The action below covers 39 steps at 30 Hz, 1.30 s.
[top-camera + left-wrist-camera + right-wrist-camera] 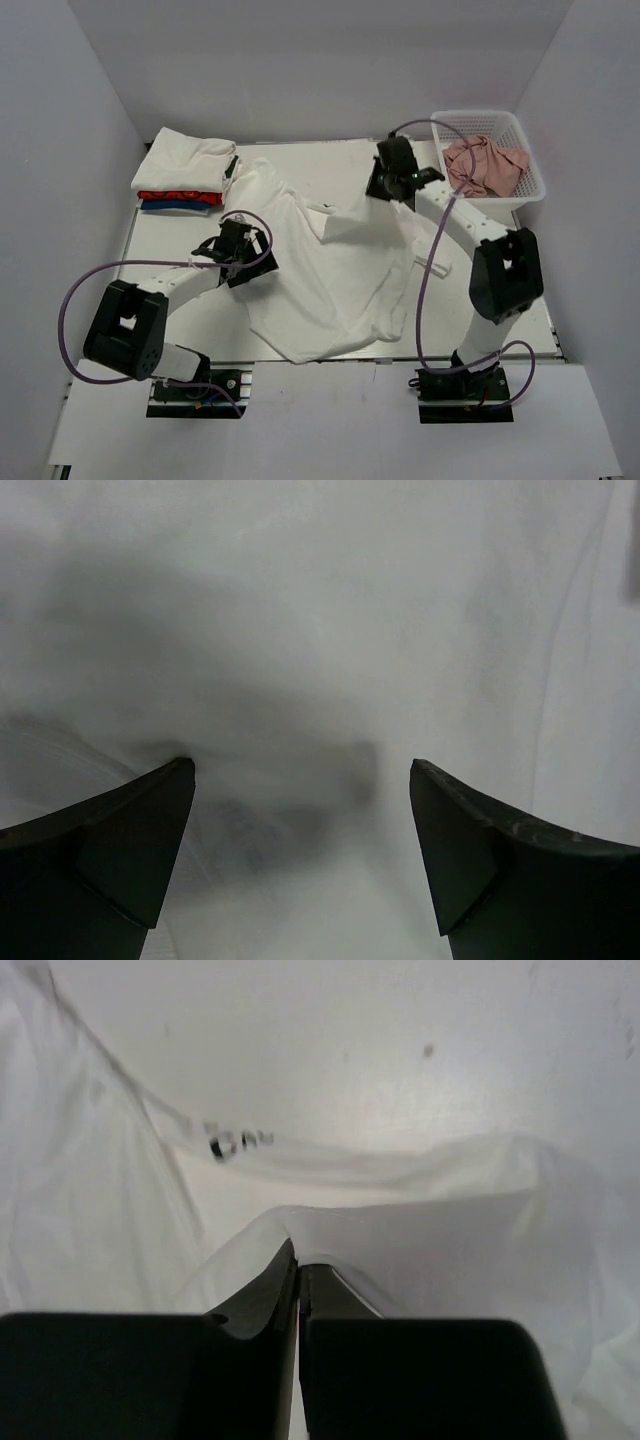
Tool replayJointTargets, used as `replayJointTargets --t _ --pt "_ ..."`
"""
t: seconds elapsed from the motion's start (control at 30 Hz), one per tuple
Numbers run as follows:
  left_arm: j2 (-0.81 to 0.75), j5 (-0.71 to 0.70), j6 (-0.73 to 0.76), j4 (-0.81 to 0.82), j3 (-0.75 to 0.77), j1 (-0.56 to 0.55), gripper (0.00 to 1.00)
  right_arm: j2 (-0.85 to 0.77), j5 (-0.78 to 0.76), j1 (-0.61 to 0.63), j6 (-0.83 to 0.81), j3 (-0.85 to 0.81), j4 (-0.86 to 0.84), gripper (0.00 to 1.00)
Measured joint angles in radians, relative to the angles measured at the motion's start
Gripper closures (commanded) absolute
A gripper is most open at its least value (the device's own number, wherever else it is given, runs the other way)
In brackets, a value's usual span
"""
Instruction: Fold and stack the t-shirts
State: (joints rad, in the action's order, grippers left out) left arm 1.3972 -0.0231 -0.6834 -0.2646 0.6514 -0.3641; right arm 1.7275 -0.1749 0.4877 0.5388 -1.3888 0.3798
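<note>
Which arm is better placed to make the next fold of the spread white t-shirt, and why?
Right. The right gripper is shut on a raised edge of the white t-shirt; the left gripper is open above flat cloth, holding nothing.

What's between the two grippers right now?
Top view: only the white t-shirt, spread from the open left gripper to the right gripper, which is shut on its far edge.
</note>
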Motion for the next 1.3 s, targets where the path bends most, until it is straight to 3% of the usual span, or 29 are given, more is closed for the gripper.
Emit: replayJointTargets --t 0.2,0.23,0.27,0.3,0.33,0.37,0.4,0.47,0.63,0.87,1.07,1.3 --pt "0.048 -0.053 -0.002 -0.039 0.051 0.0 0.0 0.284 -0.107 -0.161 0.112 -0.393 -0.056 1.0" --pt "0.053 -0.058 -0.002 -0.042 0.056 0.0 0.0 0.316 -0.116 -0.192 0.118 -0.41 -0.089 0.94" --pt "0.056 -0.064 0.001 -0.043 0.06 0.0 0.0 0.336 -0.114 -0.218 0.119 -0.412 -0.116 0.81" --pt "0.059 -0.069 0.003 -0.046 0.063 0.0 0.0 0.356 -0.107 -0.246 0.118 -0.412 -0.137 0.77" --pt "0.061 -0.072 0.006 -0.049 0.067 0.0 0.0 0.374 -0.099 -0.273 0.109 -0.411 -0.154 0.67" --pt "0.064 -0.074 0.01 -0.051 0.07 0.0 0.0 0.387 -0.089 -0.296 0.103 -0.411 -0.168 0.49" --pt "0.067 -0.077 0.013 -0.057 0.075 0.0 0.0 0.396 -0.072 -0.319 0.078 -0.411 -0.179 0.21" --pt "0.078 -0.09 0.022 -0.07 0.089 0.0 0.0 0.402 -0.037 -0.349 0.033 -0.412 -0.187 0.1" --pt "0.137 -0.154 0.044 -0.128 0.155 0.0 0.0 0.365 0.075 -0.34 -0.114 -0.402 -0.184 0.1" --pt "0.348 -0.299 0.082 -0.236 0.381 0.015 0.0 -0.008 0.084 -0.262 -0.189 0.026 -0.14 0.1" --pt "0.609 -0.39 0.166 -0.284 0.734 0.031 0.0 -0.136 0.006 -0.256 -0.195 0.201 -0.015 0.1" --pt "0.905 -0.382 0.297 -0.351 1.204 0.07 0.0 -0.236 -0.037 -0.223 -0.208 0.378 0.098 0.1"
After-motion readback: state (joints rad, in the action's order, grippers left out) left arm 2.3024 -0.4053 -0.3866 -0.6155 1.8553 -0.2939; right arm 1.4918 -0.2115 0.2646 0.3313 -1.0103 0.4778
